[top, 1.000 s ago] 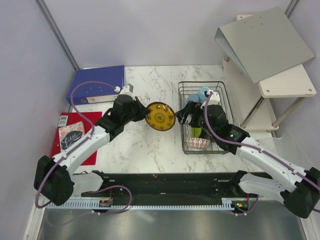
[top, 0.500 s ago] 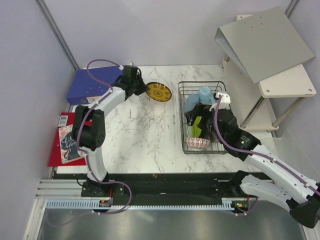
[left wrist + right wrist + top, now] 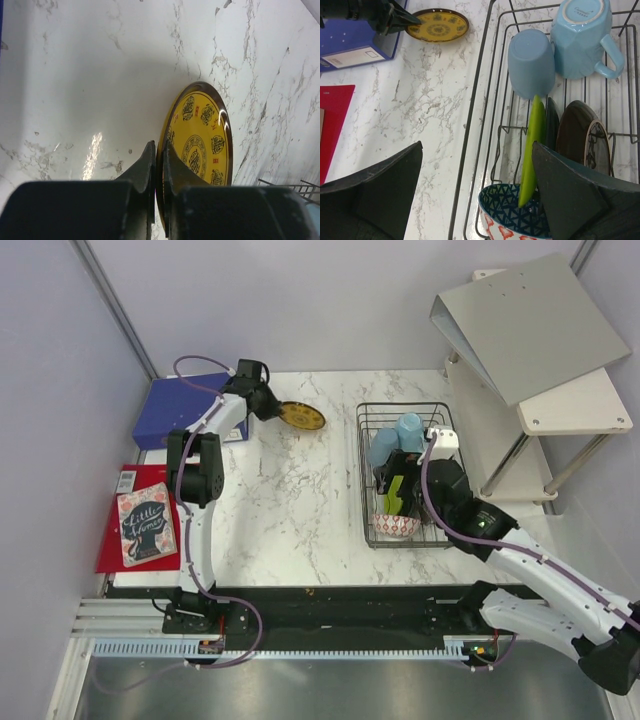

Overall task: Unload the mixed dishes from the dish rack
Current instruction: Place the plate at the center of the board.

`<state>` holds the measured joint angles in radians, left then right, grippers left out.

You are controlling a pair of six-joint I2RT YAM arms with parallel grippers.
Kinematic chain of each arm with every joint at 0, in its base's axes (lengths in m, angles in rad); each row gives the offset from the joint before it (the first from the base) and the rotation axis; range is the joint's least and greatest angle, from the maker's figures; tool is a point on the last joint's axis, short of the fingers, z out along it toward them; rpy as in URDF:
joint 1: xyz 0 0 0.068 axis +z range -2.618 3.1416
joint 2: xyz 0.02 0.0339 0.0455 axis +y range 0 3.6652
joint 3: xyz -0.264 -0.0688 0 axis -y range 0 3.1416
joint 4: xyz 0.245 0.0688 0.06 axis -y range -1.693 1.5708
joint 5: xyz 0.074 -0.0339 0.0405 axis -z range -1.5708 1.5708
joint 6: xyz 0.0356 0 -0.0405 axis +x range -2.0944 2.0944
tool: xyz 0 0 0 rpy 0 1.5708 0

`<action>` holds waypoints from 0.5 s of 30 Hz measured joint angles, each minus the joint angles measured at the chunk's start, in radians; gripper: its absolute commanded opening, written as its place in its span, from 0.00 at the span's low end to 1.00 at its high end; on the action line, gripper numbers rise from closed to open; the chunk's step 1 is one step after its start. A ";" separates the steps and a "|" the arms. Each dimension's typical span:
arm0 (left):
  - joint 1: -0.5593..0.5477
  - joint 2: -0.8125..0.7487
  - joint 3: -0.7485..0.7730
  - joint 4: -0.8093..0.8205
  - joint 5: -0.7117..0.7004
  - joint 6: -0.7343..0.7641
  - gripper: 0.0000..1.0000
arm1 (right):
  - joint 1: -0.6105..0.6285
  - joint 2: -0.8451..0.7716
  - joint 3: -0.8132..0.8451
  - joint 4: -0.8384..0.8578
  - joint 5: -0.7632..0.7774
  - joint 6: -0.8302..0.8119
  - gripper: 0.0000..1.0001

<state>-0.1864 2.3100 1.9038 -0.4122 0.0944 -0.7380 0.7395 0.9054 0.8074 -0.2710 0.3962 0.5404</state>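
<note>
We see a white marble counter (image 3: 300,530) closed in by pale grey wall panels (image 3: 60,390), with a black rail (image 3: 330,605) along its near edge.

At the far left corner the left hand (image 3: 268,408) is clamped on the rim of the yellow-brown patterned plate (image 3: 301,416). Its two fingers (image 3: 148,165) are pressed together on the edge. The plate hangs tilted, low over the marble beside a blue ring binder (image 3: 185,410), and we cannot tell whether it touches the counter.

A red sheet (image 3: 115,540) carrying a small book (image 3: 147,525) lies at the left edge.

The dish rack (image 3: 362,480) stands on the right half of the counter. It holds two light blue cups (image 3: 532,60) at its far end, then a lime green plate (image 3: 534,145) and a black plate (image 3: 577,130) upright in the slots. A patterned bowl (image 3: 510,215) sits at the near end.

The right hand (image 3: 477,143) hovers over the rack with its fingers spread wide apart, holding nothing.

Right of the counter a white shelf (image 3: 580,400) bears a grey binder (image 3: 530,325).
</note>
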 measured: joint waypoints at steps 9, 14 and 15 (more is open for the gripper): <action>0.005 0.020 0.019 -0.057 0.021 0.023 0.57 | 0.000 0.066 0.000 0.000 0.005 -0.006 0.97; 0.006 0.009 -0.044 -0.052 0.034 0.022 0.79 | 0.000 0.078 0.000 0.000 0.005 -0.006 0.98; 0.006 -0.002 -0.053 -0.055 0.029 0.022 0.86 | 0.000 0.077 0.001 0.000 0.006 -0.006 0.98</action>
<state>-0.1806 2.3077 1.8507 -0.4675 0.1230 -0.7158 0.7395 0.9829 0.8082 -0.2707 0.4023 0.5343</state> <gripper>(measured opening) 0.690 0.980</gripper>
